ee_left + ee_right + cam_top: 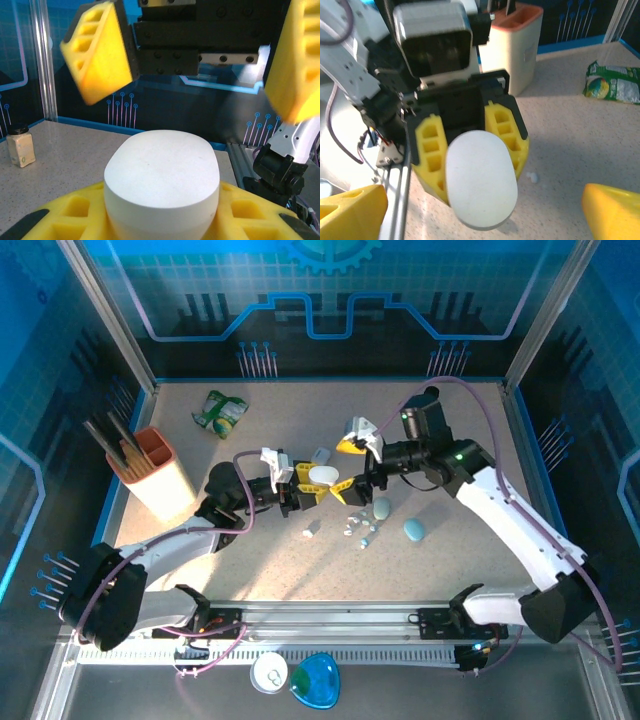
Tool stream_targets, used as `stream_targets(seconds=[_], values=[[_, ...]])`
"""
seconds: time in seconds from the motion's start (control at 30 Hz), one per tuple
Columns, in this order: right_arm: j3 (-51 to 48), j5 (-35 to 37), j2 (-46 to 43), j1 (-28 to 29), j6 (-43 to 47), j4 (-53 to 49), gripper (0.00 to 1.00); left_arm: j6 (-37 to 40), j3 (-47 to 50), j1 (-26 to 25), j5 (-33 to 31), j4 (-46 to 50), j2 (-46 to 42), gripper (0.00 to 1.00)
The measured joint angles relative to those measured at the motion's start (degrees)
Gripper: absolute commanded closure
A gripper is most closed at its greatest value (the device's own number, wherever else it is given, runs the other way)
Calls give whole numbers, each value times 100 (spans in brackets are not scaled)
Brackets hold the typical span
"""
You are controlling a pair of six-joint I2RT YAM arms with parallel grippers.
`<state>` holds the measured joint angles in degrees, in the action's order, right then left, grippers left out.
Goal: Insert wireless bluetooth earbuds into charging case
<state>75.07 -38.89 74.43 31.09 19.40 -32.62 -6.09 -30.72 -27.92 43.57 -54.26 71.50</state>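
**Evidently the case is in hand, the earbuds not yet**

The left end effector [308, 484] is closed narrow on the white case [322, 476]. It holds the case, apparently clear of the counter [250, 560], with its broad smooth face turned toward the other arm. The right end effector [348, 468] has its jaws spread wide. One yellow finger stands to each side of the white case, neither touching it, and it carries nothing.

The step in hand looks like readying the case. It is held out, but no open lid or cavity shows in either wrist view, so it seems to be closed. The next move probably calls for the right arm to work the lid open against the left arm's hold. Only then can it drop to the counter for a fine pinch on one bit at a time.

The earbuds [357, 527] lie loose on the counter just below and to the right of the white case, toward the arm bases. One stray bit lies more directly below the case. They are tiny white and pale teal pieces, far smaller than the case and too small to show which way each one faces. Two teal cases [413, 528] rest further right of the white case, beside the scatter.
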Motion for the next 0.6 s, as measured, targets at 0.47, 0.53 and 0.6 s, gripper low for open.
stream_targets(seconds=[0.47, 0.53, 0.6], values=[[50, 704, 273, 136, 293, -4, 0, 2, 0, 7, 70, 0, 0, 66], [46, 704, 267, 98, 201, 33, 0, 2, 0, 7, 37, 0, 0, 66], [-2, 704, 245, 33, 52, 151, 0, 4, 0, 7, -2, -2, 2, 66]])
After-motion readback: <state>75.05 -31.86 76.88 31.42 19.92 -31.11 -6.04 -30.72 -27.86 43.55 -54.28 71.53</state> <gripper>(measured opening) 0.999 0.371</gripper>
